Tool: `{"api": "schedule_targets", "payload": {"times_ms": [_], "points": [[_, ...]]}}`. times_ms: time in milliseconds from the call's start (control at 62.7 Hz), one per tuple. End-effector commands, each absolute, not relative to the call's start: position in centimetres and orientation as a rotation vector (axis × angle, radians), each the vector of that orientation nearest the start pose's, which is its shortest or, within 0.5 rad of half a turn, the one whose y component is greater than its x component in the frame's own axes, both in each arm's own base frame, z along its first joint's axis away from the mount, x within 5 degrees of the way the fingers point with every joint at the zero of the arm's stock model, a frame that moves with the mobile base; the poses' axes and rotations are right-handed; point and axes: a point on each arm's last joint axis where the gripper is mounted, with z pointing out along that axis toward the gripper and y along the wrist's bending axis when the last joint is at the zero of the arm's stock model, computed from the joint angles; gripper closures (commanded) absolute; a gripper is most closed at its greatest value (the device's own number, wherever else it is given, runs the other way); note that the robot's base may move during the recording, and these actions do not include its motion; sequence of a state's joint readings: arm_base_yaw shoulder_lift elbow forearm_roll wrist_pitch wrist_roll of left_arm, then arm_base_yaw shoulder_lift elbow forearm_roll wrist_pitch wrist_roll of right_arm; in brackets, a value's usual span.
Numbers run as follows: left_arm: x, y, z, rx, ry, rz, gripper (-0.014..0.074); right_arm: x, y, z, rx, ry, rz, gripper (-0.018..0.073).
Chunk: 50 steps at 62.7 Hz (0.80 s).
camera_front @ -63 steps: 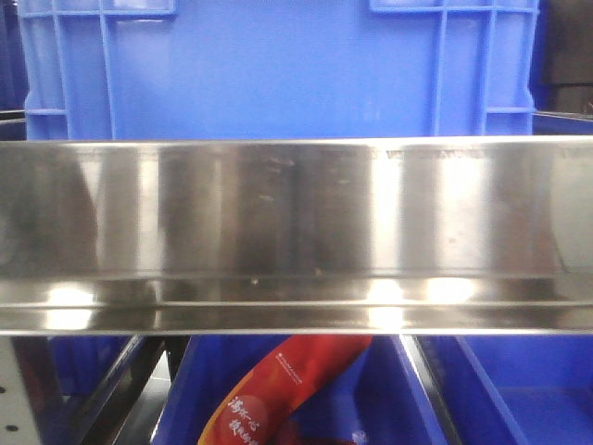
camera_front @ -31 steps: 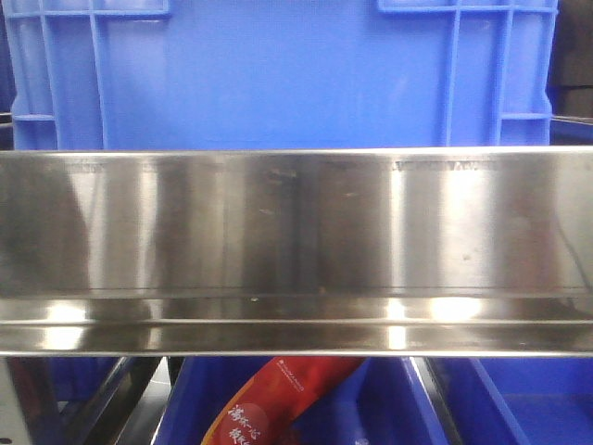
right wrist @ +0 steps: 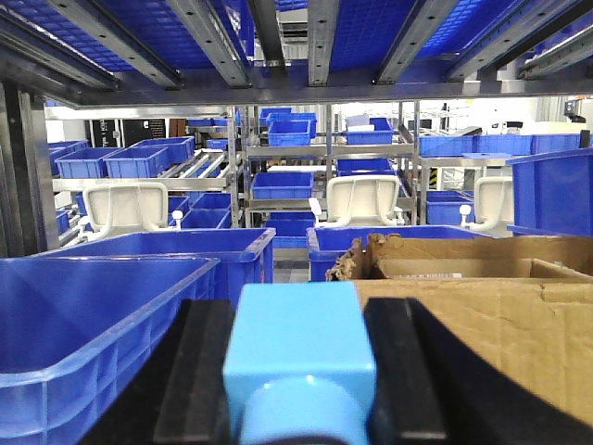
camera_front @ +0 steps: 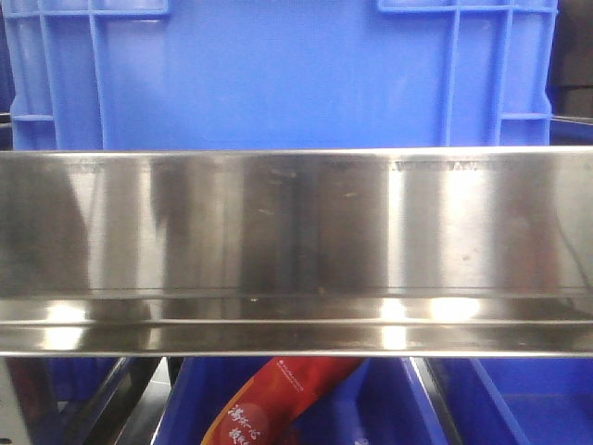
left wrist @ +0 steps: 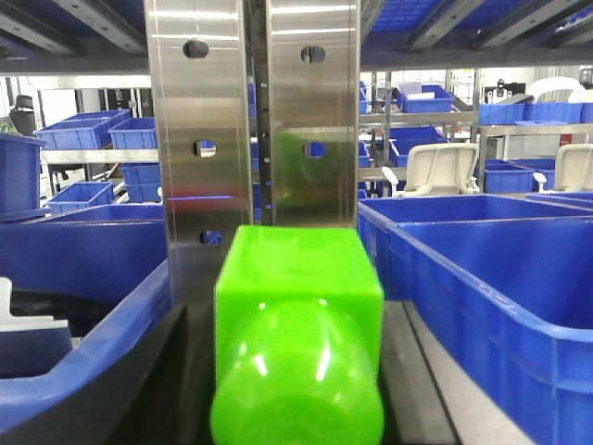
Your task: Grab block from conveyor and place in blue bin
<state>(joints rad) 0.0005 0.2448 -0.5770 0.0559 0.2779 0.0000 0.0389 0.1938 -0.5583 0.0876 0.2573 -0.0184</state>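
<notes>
step: carry to bin, judged | left gripper (left wrist: 296, 417) clamps green block (left wrist: 298, 297) | right gripper (right wrist: 301, 399) clamps light-blue block (right wrist: 298, 334) | each block sits between its jaws | blue bin (left wrist: 482, 306) right of left jaws | next: swing over bin, release | conveyor unseen

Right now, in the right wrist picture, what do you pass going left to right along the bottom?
blue bin → black finger → light blue block → second black finger → cardboard box
</notes>
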Motion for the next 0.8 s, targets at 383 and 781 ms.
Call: {"api": "schedule_targets", "payload": {"times_ms": [383, 781], "points": [[10.7, -0.3, 40.7, 0.015, 1.535, -0.024, 0.0708, 8.8, 0.8, 39.3, 0.074, 1.485, 0.223, 0.0713], [16.3, -6.0, 44.1, 0.276, 1.547, -0.278, 0.0708, 16.0, 5.6, 43.3, -0.13, 1.582, 0.431, 0.0713]]}}
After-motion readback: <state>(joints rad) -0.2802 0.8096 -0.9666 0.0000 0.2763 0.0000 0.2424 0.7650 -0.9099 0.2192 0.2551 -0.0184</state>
